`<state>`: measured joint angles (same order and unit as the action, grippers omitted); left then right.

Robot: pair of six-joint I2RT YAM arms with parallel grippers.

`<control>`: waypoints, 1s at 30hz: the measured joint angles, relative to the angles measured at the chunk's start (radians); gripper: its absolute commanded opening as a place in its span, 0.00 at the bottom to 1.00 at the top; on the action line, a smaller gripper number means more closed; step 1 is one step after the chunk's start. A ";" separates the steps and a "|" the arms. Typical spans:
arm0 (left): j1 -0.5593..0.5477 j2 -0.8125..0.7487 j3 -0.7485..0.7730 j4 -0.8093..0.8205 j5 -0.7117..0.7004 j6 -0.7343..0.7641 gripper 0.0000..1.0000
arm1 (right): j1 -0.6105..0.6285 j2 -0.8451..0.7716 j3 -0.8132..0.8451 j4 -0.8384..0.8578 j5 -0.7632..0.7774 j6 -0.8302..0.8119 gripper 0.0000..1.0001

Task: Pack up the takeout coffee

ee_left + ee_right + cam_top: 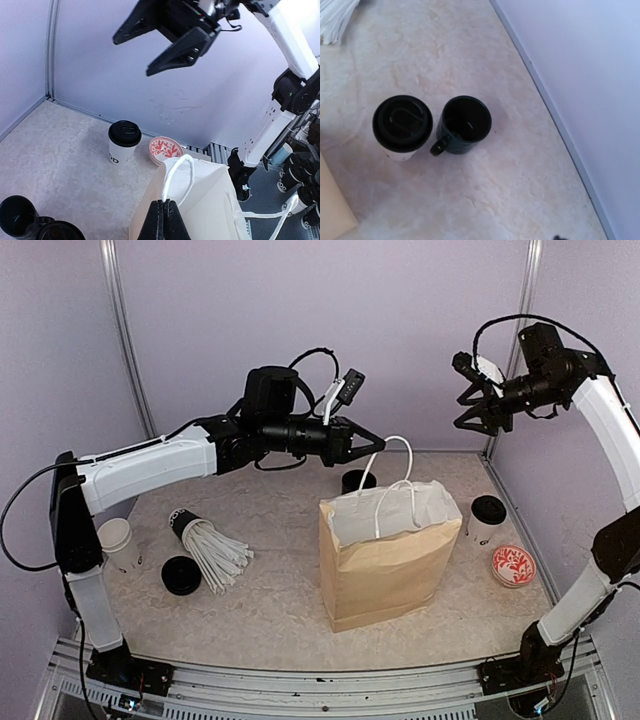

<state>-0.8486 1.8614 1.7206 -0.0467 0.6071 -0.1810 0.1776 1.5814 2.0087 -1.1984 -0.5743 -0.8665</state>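
Observation:
A brown paper bag stands open mid-table. My left gripper is shut on one white rope handle and holds it up; the left wrist view shows the pinched handle above the bag. One lidded takeout coffee stands right of the bag and also shows in the left wrist view. Another lidded takeout coffee stands beside a dark green mug. My right gripper is open, empty and raised high at the back right; it also shows in the left wrist view.
A white cup without a lid stands at the far left, with a loose black lid near it. A black cup of white straws lies on its side. A red-patterned plate lies at the right. The mug sits behind the bag.

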 measured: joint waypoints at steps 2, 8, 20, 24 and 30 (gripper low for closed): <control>-0.021 -0.001 0.002 -0.016 0.014 0.027 0.00 | -0.022 -0.017 -0.048 0.041 -0.025 0.021 0.61; -0.151 -0.017 -0.005 -0.105 0.026 0.115 0.00 | -0.032 -0.023 -0.156 0.113 -0.070 0.069 0.61; -0.332 -0.188 -0.091 -0.222 0.044 0.258 0.00 | -0.032 -0.023 -0.194 0.158 -0.133 0.109 0.61; -0.338 -0.169 -0.091 -0.269 0.056 0.268 0.00 | -0.032 -0.023 -0.196 0.154 -0.160 0.108 0.61; -0.383 -0.151 -0.082 -0.295 0.070 0.273 0.00 | -0.032 -0.023 -0.196 0.142 -0.200 0.105 0.61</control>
<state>-1.2316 1.7107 1.6390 -0.3420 0.6769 0.0921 0.1452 1.5589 1.8130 -1.0565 -0.7746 -0.7620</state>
